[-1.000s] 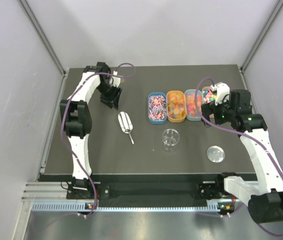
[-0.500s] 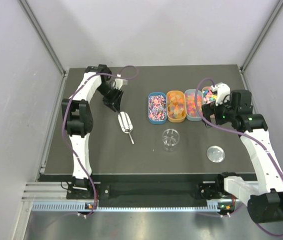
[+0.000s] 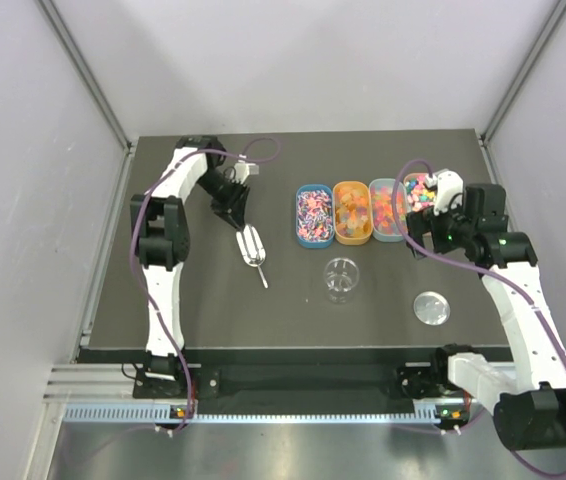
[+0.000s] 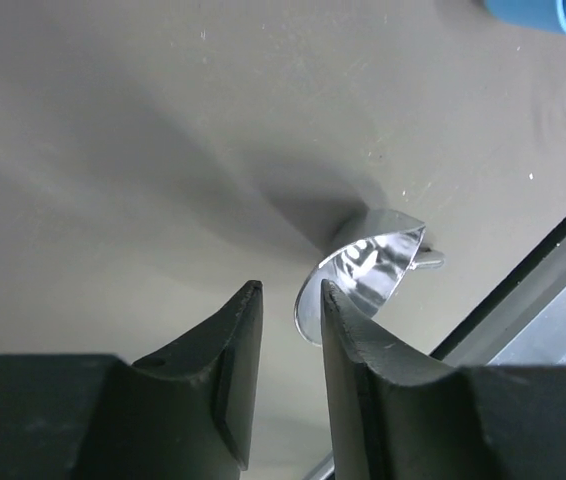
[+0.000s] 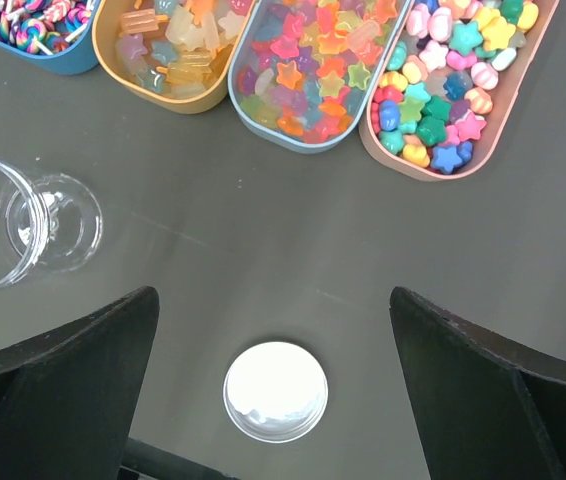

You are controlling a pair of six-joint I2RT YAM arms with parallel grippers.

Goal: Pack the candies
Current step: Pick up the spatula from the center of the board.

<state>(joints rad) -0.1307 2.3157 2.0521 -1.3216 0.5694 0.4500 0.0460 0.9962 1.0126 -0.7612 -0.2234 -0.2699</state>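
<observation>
The left gripper (image 3: pixel 233 212) hangs low over the dark table (image 3: pixel 183 310), its jaws narrowly parted at the bowl end of a metal scoop (image 3: pixel 251 245). In the left wrist view the scoop's shiny curved rim (image 4: pixel 363 272) sits right at the tip of one finger (image 4: pixel 348 340). A sliver of bare table shows between the rim and the other finger, so nothing is clamped.

The right gripper (image 3: pixel 423 222) hovers with its jaws spread wide and holds nothing. The candies (image 3: pixel 368 208) lie just ahead of its fingertips, sorted into four oval trays set side by side. From the right wrist camera these are striped sweets in a blue tray (image 5: pixel 58 62), pale yellow-orange gummies in an orange one (image 5: pixel 168 100), bright stars (image 5: pixel 308 65) in a grey-blue one and mixed stars and shells in a pink one (image 5: pixel 413 165).

A clear round jar (image 3: pixel 342 277) stands open on the table between the two grippers. Its lid (image 5: pixel 275 392) lies flat below the right gripper's spread fingers.
</observation>
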